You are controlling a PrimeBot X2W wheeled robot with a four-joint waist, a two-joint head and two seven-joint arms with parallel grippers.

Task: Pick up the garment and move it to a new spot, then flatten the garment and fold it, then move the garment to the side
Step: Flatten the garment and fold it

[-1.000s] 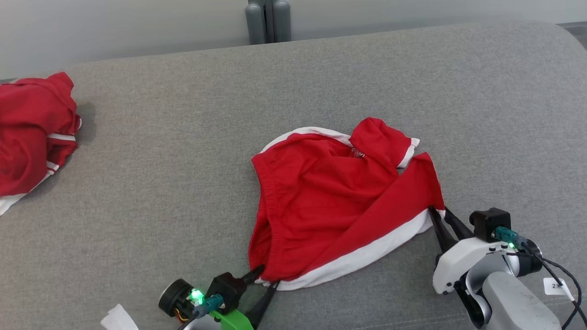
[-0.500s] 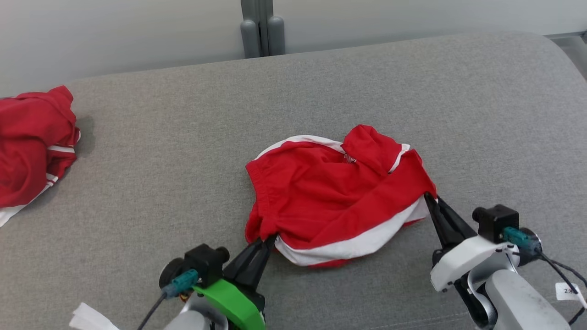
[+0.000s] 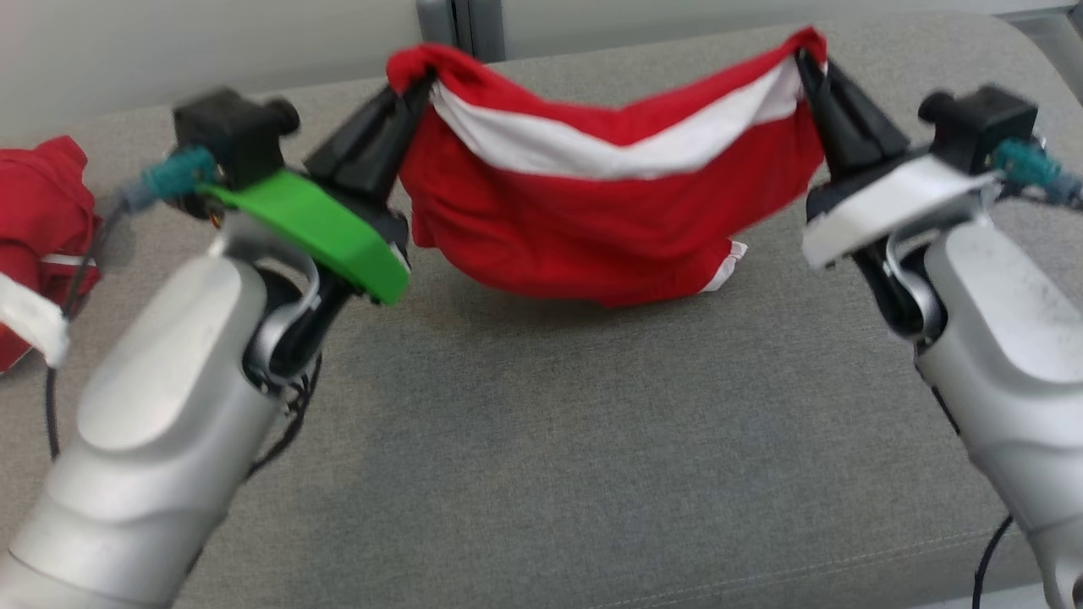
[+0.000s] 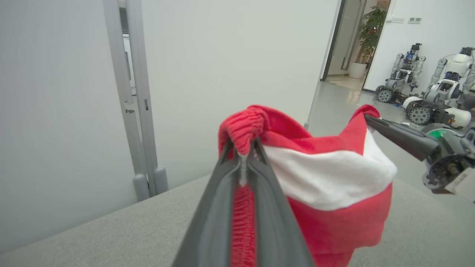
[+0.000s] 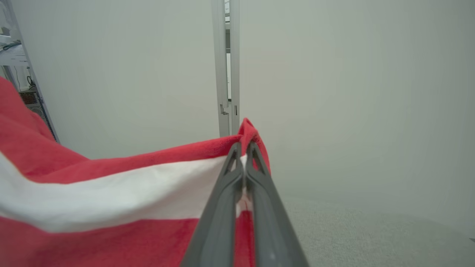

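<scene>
The garment [image 3: 609,203] is red with a white band and hangs stretched between my two grippers above the grey couch seat [image 3: 541,440]. My left gripper [image 3: 420,80] is shut on its left corner, and the left wrist view shows that gripper [image 4: 243,148] pinching a ribbed red hem of the garment [image 4: 326,185]. My right gripper [image 3: 805,61] is shut on the right corner; in the right wrist view this gripper [image 5: 243,146] clamps the garment's [image 5: 111,193] red edge. The garment's lower edge sags close to the seat.
A second red garment [image 3: 42,203] with white stripes lies bunched at the seat's far left. A grey post [image 3: 453,25] stands behind the couch against the pale wall. Several other robots [image 4: 434,92] stand by the wall beside a doorway.
Both grippers have risen and moved away from me, lifting the garment off the seat by its two corners. It now hangs spread between them. The head camera has shifted too.
</scene>
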